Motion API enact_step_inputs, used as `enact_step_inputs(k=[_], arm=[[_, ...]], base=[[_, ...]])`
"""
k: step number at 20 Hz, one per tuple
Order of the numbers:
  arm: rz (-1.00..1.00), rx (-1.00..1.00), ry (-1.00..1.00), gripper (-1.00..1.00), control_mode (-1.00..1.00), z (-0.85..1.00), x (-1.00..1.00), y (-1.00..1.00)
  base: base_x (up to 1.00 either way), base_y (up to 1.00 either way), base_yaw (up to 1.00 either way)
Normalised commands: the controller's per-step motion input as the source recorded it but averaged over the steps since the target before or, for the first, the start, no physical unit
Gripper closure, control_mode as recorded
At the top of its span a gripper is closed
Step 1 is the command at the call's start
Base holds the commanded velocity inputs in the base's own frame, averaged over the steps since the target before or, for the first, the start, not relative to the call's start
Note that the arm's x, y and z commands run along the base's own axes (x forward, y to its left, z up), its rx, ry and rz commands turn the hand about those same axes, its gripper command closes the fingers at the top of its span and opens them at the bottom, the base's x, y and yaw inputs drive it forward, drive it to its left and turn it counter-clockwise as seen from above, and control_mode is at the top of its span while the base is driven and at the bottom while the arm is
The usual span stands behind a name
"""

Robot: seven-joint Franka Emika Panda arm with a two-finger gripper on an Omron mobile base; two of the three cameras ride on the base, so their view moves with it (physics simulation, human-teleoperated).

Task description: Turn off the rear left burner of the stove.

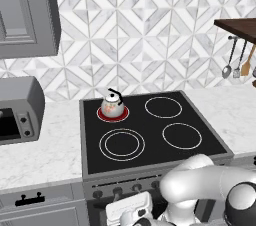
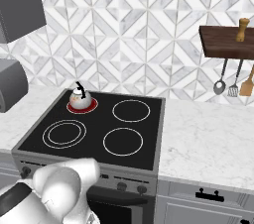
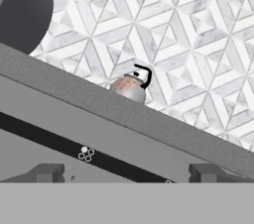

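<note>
stove: smooth black glass top, matt grey metal frame
kettle: shiny metal
tabletop: white marble look
shelf: dark wood

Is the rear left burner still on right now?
On. The rear left burner glows red around the kettle standing on it, while the other three zones on the stove are plain white rings on black glass.

counter: white marble worktop, running left and right of the stove
left side: grey toaster oven stands on it
stove top: kettle sits on the glowing rear left burner
</note>
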Motion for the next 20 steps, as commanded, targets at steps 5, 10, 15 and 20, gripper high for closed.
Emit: enact_step_inputs(k=[5,10,15,20], arm=[[0.0,0.0,0.0,-1.0,-1.0,-0.29,0.15,0.04],[0.0,0.0,0.0,-1.0,-1.0,-0.41,0.04,0.13],[0.0,0.0,0.0,-1.0,-1.0,-0.23,0.0,0.25],[0.0,0.0,0.0,-1.0,-1.0,-0.01,0.07,0.03]], base=[[0.0,0.0,0.0],[0.0,0.0,0.0],[0.0,0.0,0.0],[0.0,0.0,0.0]])
